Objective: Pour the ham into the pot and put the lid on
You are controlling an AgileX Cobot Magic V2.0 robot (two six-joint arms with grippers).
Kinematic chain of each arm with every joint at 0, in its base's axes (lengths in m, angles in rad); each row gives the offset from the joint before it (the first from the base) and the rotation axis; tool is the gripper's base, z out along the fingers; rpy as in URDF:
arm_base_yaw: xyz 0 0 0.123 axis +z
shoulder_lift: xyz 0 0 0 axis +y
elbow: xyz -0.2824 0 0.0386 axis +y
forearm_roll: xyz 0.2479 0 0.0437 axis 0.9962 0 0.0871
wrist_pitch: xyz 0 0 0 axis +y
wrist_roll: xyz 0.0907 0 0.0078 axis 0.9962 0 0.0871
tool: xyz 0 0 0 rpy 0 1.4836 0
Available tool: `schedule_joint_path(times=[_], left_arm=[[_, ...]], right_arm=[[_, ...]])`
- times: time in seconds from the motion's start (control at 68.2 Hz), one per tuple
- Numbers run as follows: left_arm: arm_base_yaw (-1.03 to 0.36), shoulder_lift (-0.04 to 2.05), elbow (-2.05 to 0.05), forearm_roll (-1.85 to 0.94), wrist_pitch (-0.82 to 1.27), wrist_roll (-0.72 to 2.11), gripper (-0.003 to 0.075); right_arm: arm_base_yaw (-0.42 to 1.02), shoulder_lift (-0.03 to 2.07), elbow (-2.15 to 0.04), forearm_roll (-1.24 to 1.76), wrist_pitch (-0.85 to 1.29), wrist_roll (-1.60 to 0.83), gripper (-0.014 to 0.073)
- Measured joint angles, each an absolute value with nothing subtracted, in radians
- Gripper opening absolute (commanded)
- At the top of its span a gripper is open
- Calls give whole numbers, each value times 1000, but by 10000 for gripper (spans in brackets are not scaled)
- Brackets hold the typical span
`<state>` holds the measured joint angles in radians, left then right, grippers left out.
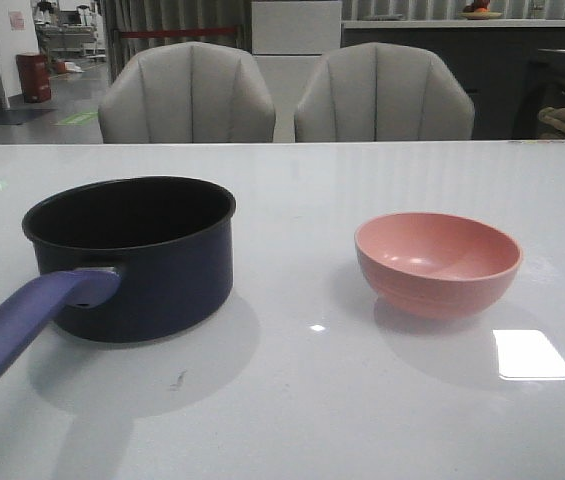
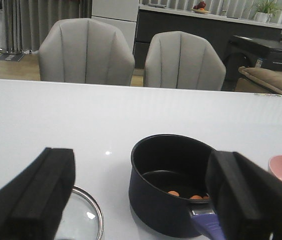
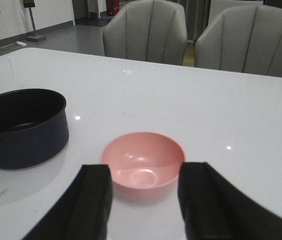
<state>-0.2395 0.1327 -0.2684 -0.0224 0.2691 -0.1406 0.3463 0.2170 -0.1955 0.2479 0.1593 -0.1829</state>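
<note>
Between the spread left fingers [image 2: 141, 200], which hold nothing, the pot [image 2: 173, 182] is seen on the worktop [image 1: 302, 400], with orange pieces of ham [image 2: 185, 195] already lying on its floor. Just beside the left-hand finger, the lid [image 2: 83, 217] lies flat on the worktop, apart from the pot. Just beyond the right fingers [image 3: 143, 200], likewise open and empty, the pink bowl [image 3: 143, 165] is seen emptied. Pouring is judged done; covering remains. The lid's knob, out of view, must next be grasped by the left fingers.
</note>
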Motion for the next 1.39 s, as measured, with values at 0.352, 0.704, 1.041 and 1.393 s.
schedule_joint_path(times=[0.352, 0.704, 1.041, 1.393], left_arm=[[-240, 133, -268, -60, 267, -141, 572], [-235, 203, -363, 53, 432, -141, 587], [-113, 526, -545, 103, 517, -180, 631], [-15, 949, -725, 103, 620, -239, 627]], right_arm=[[346, 213, -186, 248, 158, -185, 159], [346, 213, -186, 248, 158, -185, 159], [346, 213, -186, 248, 158, -185, 159], [346, 213, -186, 248, 158, -185, 159]])
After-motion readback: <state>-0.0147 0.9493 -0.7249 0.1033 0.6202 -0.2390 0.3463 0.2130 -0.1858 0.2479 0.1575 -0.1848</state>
